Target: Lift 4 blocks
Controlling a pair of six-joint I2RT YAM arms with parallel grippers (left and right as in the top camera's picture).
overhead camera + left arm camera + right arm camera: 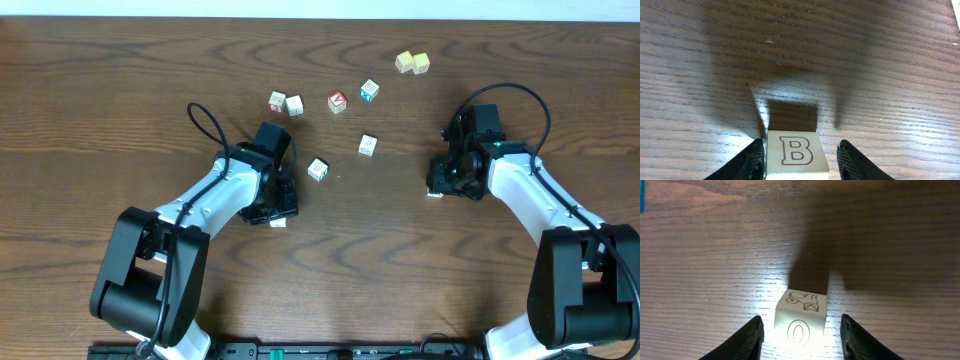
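On the left side of the dark brown wood-grain table (pixel 100 80), the left gripper (pixel 801 149) hangs low over a small pale cream wooden cube printed with a red-outlined B (pixel 794 152). Its jaws straddle this B cube without clamping it. One finger sits against or just beside a side face, while a clear strip of table shows between the cube and the other finger. I cannot tell whether the B cube rests on the wood or is slightly raised.

Toward the middle, two more pale cream cubes lie loose and apart. The nearer cube (pixel 318 169) is close to the left gripper, and the farther cube (pixel 367 145) sits more toward the right arm. Neither is touched. Beyond them, a red-faced cube (pixel 338 101), a blue-faced cube (pixel 369 90) and two yellowish cubes (pixel 412 62) are no part of the job.

On the right, the right gripper (pixel 801 324) is likewise spread. Its jaws stand either side of a pale cream wooden cube with a red O on its near face (pixel 801 325), and bare table shows on both sides of this O cube.

The step in hand looks like the first pair of grasps, one per arm. The next move calls for each gripper to close squarely on opposite faces. The left gripper does not need to centre first, since its cube sits only slightly off to one side. Then each arm should lift straight up. The two loose cubes are not yet lifted.
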